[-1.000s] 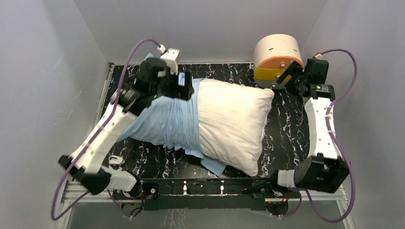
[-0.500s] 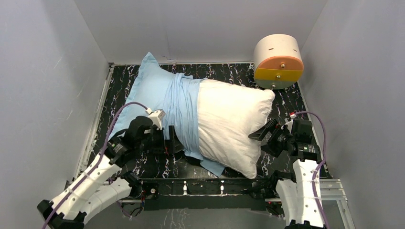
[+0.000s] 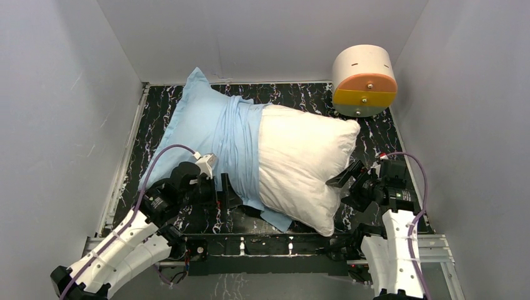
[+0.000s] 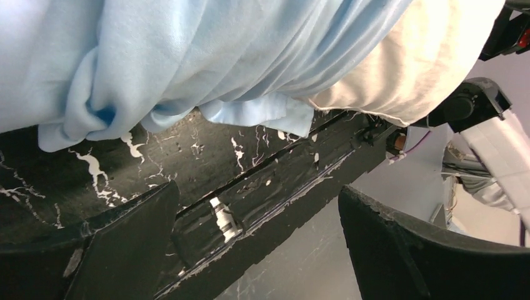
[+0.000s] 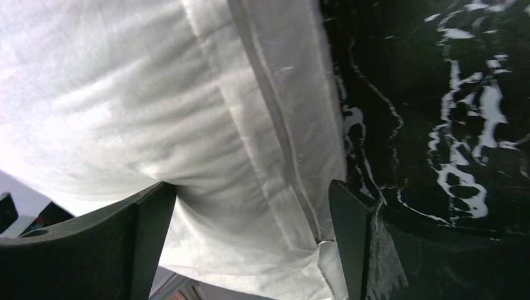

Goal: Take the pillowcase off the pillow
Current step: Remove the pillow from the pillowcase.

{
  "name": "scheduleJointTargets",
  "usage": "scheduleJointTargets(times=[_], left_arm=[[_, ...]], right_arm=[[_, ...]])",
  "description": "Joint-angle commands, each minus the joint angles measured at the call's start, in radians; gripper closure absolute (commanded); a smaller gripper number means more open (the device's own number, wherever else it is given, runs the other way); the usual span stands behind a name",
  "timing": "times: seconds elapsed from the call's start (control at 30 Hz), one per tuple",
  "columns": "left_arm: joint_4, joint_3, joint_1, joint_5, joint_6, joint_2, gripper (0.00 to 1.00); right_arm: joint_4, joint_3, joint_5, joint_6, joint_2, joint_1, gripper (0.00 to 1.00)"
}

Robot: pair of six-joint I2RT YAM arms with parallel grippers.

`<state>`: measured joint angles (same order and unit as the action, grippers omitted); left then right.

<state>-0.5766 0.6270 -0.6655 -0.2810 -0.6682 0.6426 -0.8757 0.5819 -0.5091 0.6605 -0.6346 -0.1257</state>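
The left end effector gapes wide, its matte black fingers empty. It hangs low over the desk at 6 o'clock of the pillowcase. The right end effector is spread wide too, gripping nothing, and noses up to the piped seam of the pillow near its 4 o'clock corner.

The pillowcase is soft light blue cloth, rucked into deep folds, and sleeves the pillow's 9 o'clock half. The plump, wrinkled white half lies bare toward 3 o'clock. The desk is glossy black with white veins. A round cream-and-orange drum sits at 1 o'clock.

A second ago both arms reached far, the left onto the pillowcase and the right by the drum. Now both are folded back at the near edge.
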Motion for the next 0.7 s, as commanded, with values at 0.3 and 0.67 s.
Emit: scheduleJointTargets(times=[0.3, 0.67], left_arm=[[0.967, -0.336, -0.356, 0.391, -0.255, 0.29, 0.02], [0.519, -0.214, -0.387, 0.72, -0.169, 0.183, 1.0]], right_arm=[[0.2, -0.19, -0.24, 0.229, 0.116, 0.0, 0.22], [0.15, 0.032, 0.042, 0.089, 0.062, -0.001, 1.0]])
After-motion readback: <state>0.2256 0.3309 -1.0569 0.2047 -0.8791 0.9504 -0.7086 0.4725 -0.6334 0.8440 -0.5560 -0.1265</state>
